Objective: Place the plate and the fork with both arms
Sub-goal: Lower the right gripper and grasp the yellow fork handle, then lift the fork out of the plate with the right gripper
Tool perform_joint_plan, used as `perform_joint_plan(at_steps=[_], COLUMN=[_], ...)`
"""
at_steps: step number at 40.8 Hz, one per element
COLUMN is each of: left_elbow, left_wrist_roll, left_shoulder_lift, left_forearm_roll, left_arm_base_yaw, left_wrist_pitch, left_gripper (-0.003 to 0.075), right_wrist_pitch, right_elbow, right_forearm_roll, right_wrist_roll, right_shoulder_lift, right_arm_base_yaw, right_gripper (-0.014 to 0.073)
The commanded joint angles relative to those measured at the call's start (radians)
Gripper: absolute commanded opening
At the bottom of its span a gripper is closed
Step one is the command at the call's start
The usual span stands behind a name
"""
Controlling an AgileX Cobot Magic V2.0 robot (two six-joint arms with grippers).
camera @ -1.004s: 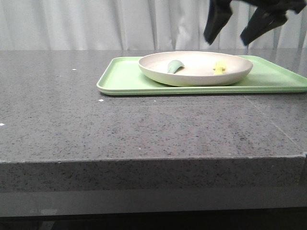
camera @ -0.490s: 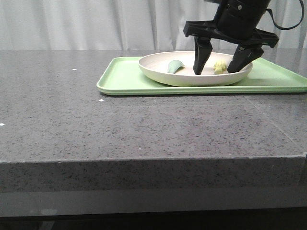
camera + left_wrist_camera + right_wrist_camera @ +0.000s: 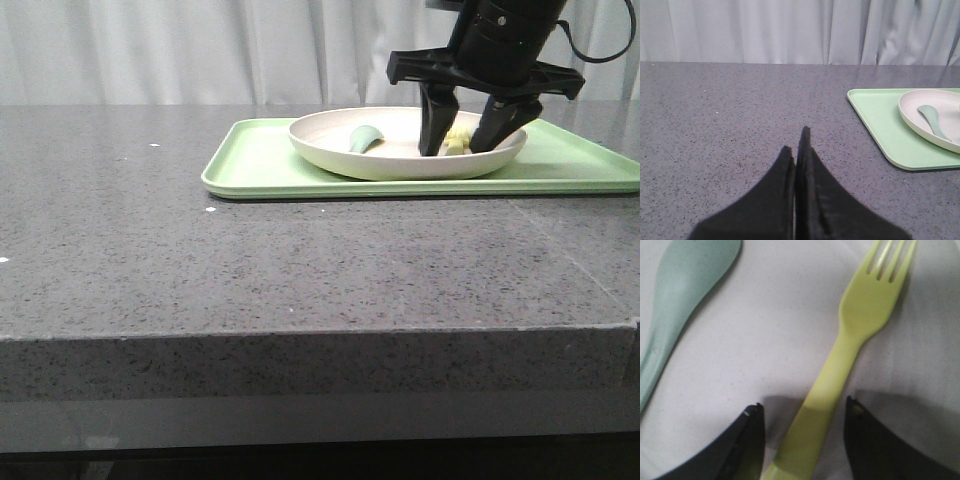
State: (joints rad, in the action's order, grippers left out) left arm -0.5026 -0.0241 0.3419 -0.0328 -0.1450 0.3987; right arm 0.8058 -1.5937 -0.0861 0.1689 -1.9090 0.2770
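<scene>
1. Two utensils lie inside the plate (image 3: 405, 142): the fork (image 3: 845, 365) toward its three o'clock side and a grey-green spoon (image 3: 365, 138) toward nine o'clock, well apart from each other. The plate itself sits on a light-green tray (image 3: 260, 165) at the far side of the stone table (image 3: 250, 260).

2. The right gripper (image 3: 463, 140) is down in the plate with its jaws spread, one finger on either side of the fork's handle. In the right wrist view both fingertips (image 3: 747, 440) stand clear of the handle, so nothing is grasped yet.

3. The left gripper (image 3: 799, 150) hangs over bare table, with the tray at about two o'clock from it in its own camera. Its fingers are pressed together and hold nothing.

4. The fork looks like thin moulded plastic: light, fairly stiff, and smooth enough to slide or twist if pinched off-centre. The slim handle between the fingers is the sensible place to take hold, squarely across its flat width, away from the tines.

5. Whether the fingertips already touch the plate's floor is hard to tell from the front view, since the rim hides them.

6. The plate appears rigid and shallow; its raised rim is probably the only part a gripper can clamp, and it may tip if lifted from one edge.
</scene>
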Motion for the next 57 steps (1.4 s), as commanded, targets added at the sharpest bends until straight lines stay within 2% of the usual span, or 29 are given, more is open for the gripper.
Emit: perform_joint_plan(at_steps=[1, 7, 22, 32, 48, 57], left_elbow=[-0.027, -0.027, -0.027, -0.027, -0.027, -0.027], left_wrist_roll=[-0.008, -0.008, -0.008, -0.008, -0.008, -0.008], left_shoulder_lift=[0.007, 0.007, 0.007, 0.007, 0.007, 0.007], left_forearm_roll=[-0.001, -0.001, -0.001, -0.001, -0.001, -0.001], left_arm_base_yaw=[0.003, 0.003, 0.003, 0.003, 0.003, 0.003], left_wrist_pitch=[-0.074, -0.074, -0.074, -0.074, -0.074, -0.074], left_gripper=[-0.0018, -0.0018, -0.0018, -0.0018, -0.0018, -0.0018], right_wrist_pitch=[-0.024, -0.024, -0.022, -0.021, 0.007, 0.024], right_elbow=[-0.033, -0.033, -0.038, -0.038, -0.138, -0.154], right_forearm_roll=[0.009, 0.009, 0.009, 0.009, 0.010, 0.014], right_wrist_roll=[0.000, 0.000, 0.000, 0.000, 0.000, 0.000], right_shoulder_lift=[0.047, 0.047, 0.047, 0.047, 0.099, 0.165], right_arm_base_yaw=[-0.002, -0.002, -0.002, -0.002, -0.022, -0.111], right_gripper=[0.0241, 0.0116, 0.0083, -0.0041, -0.0047, -0.0047])
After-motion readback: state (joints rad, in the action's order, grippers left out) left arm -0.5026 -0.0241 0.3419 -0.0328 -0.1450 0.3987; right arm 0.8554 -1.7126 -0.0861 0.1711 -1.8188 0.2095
